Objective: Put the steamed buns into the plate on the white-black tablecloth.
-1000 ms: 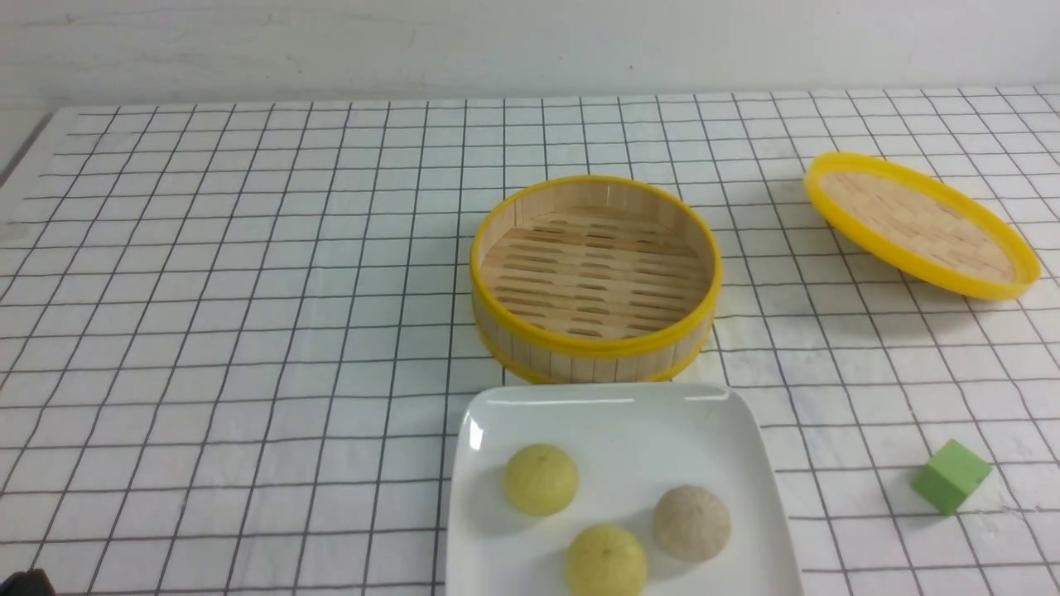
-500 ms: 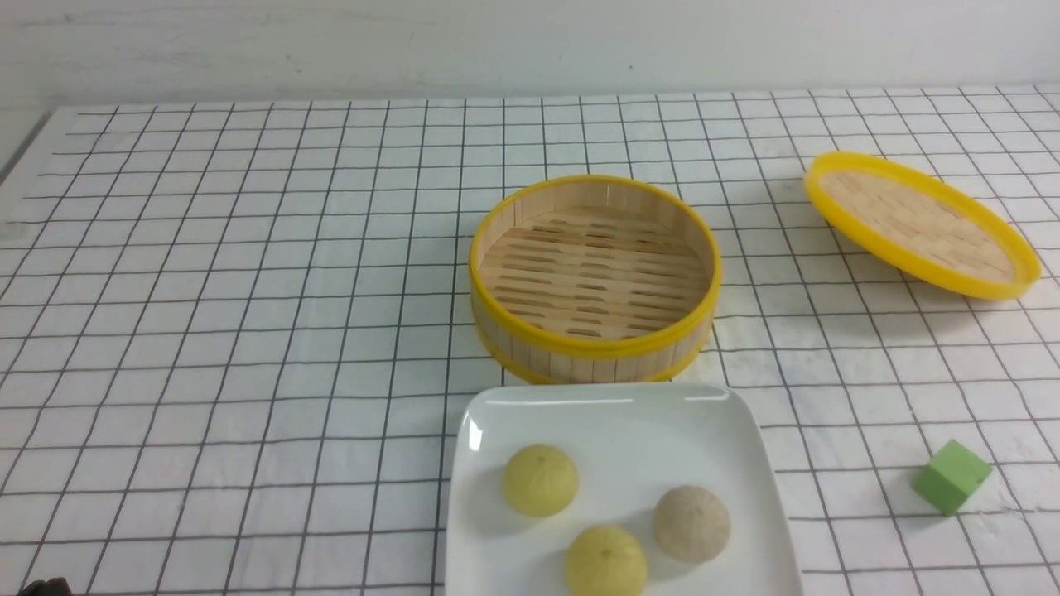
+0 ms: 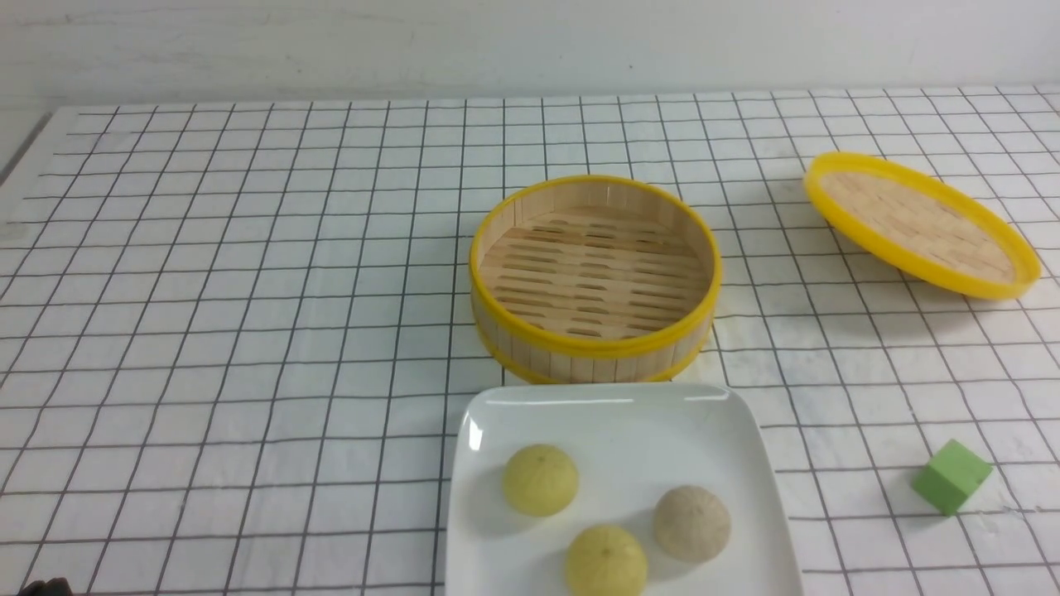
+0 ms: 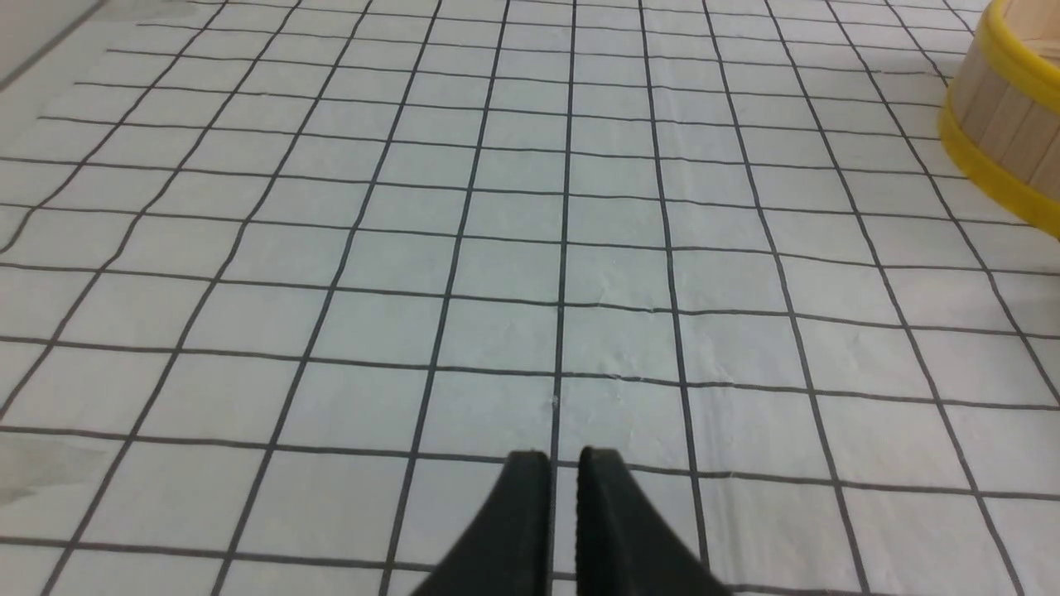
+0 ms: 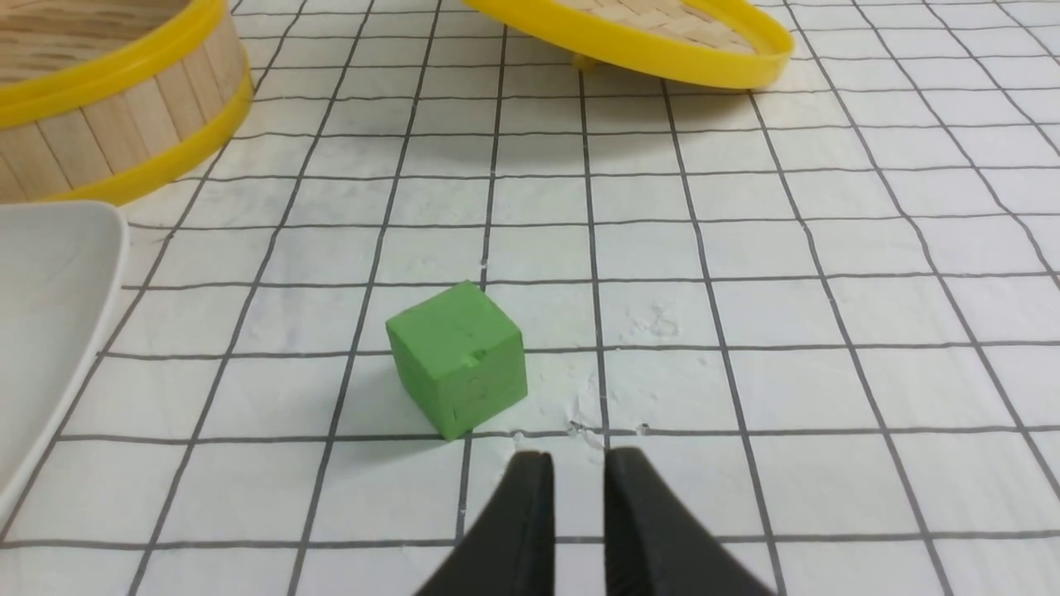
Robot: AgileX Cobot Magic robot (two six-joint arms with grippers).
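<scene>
The steamed buns (image 3: 609,517) — two pale yellow, one beige-grey — sit together on the plate (image 3: 617,414), at about 6 o'clock in the front view. Largest of all is the white-black tablecloth (image 3: 248,290), which covers the whole table. On it the bamboo steamer basket (image 3: 595,277) stands near the centre, just beyond the plate's far rim, and the yellow-rimmed lid (image 3: 921,223) lies tilted at 2 o'clock. The plate is cut off by the picture's lower edge, and so is the nearest yellow bun. A green cube (image 3: 951,476) rests at 4 o'clock, apart from the plate.

The left gripper (image 4: 563,459) shows a narrow slit between its black fingers and grasps nothing; only bare cloth lies under it. The right gripper (image 5: 577,459) stands a little wider apart, also empty, its tips just short of the cube and not touching it. Only a dark bit of the left gripper can be made out in the front view, at the lower left corner.
</scene>
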